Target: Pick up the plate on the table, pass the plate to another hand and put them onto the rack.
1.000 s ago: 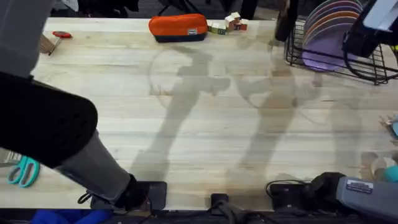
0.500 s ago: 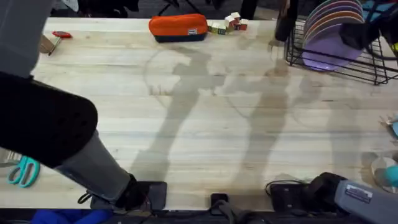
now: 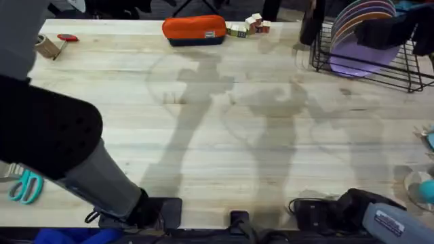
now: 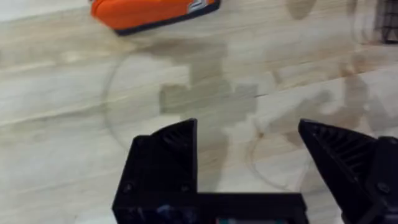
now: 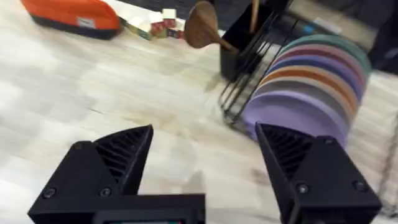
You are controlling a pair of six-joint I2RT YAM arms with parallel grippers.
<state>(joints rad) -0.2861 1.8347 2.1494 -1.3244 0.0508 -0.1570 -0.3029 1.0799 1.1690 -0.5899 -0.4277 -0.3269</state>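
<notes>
Left arm: we see it large, dark and blurred along the left edge of the overhead view, rising from its base at the lower left; much of it is cut off by the frame.
Left claw (image 4: 249, 168): in its own wrist view we see both black fingers spread wide with nothing between them, hanging above the bare bench (image 3: 224, 135).
Right arm: its base and a grey link show at the lower right of the overhead view; the middle runs out of frame, and its dark claw shows over the rack's far right side.
Right claw (image 5: 205, 168): wide apart and empty in its wrist view, pointing toward the rack across open wood.
Bench surface: we make out faint ring marks and arm shadows on the planks; teal scissors (image 3: 26, 186) lie at the left edge, partly cut off.
Rack (image 3: 407, 80): it sits at the far right corner of the bench, its right end clipped by the frame.
Plate (image 3: 356, 57): the lavender plate stands upright in the rack as the frontmost of a row, also seen at (image 5: 292, 118); the plates behind it overlap, so we see only their coloured rims.
Far edge: an orange pouch (image 3: 194, 30) and small blocks (image 3: 247, 27) lie there.
Beside the rack: a dark holder with a wooden spoon (image 5: 205, 26), blurred.
</notes>
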